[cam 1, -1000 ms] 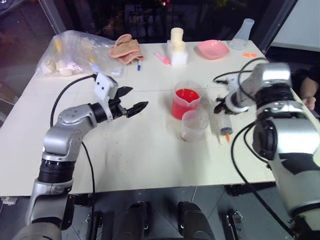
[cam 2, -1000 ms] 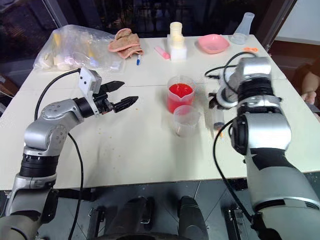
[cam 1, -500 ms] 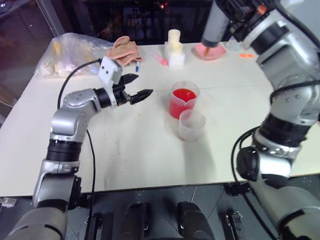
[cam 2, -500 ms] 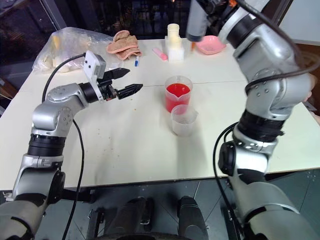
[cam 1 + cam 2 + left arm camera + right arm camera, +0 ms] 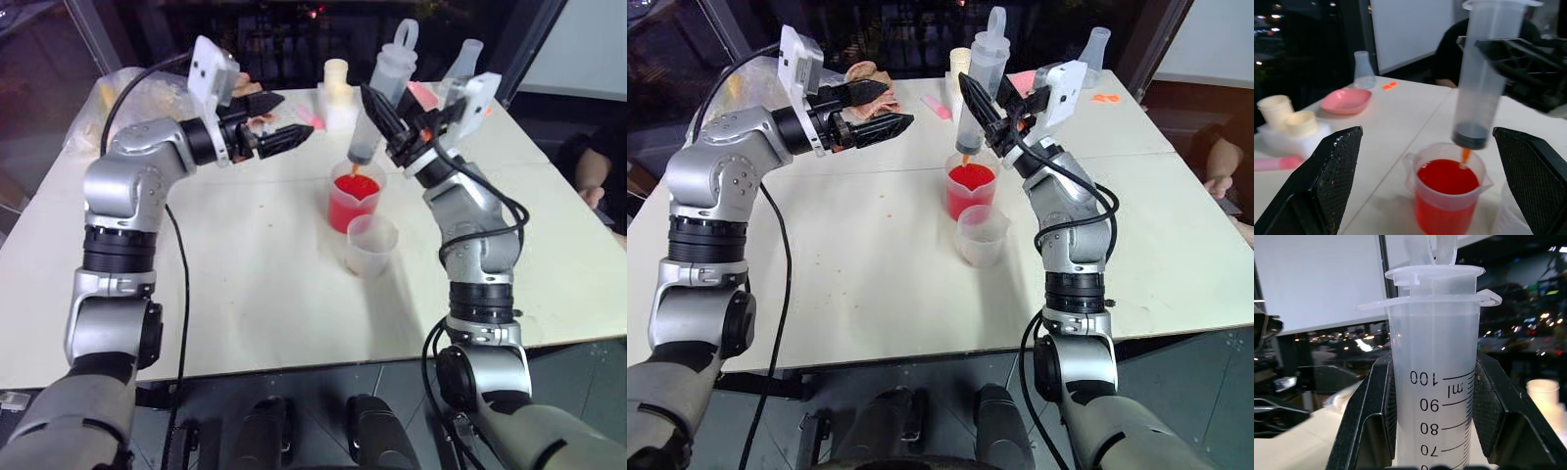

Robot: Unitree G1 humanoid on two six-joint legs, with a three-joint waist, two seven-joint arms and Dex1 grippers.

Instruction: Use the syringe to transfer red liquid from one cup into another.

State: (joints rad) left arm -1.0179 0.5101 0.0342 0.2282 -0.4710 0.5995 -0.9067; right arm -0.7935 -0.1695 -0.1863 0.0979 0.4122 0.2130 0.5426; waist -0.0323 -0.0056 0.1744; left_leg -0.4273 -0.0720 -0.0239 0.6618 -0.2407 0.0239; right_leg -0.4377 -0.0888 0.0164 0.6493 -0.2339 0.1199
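Observation:
My right gripper (image 5: 387, 122) is shut on the barrel of the syringe (image 5: 380, 98), holding it upright with the ring end on top. The plunger is pushed down and the barrel looks empty. Its orange tip (image 5: 1465, 155) hangs at rim height of the larger cup (image 5: 348, 204), just above the red liquid (image 5: 355, 186). The smaller frosted beaker (image 5: 370, 245) stands right in front of that cup, mostly colourless. My left gripper (image 5: 294, 117) is open and raised off the table to the left of the syringe, pointing toward it, with nothing between its fingers.
Along the table's far edge stand a clear conical flask (image 5: 468, 61), a pink dish (image 5: 1346, 100), cream containers (image 5: 338, 83), a pink marker, a cloth and a plastic bag (image 5: 137, 98). A person sits beyond the table's right edge (image 5: 593, 166).
My right gripper has swung the syringe from high over the table's back down to above the red cup, tip down. My left gripper has risen and moved toward it.

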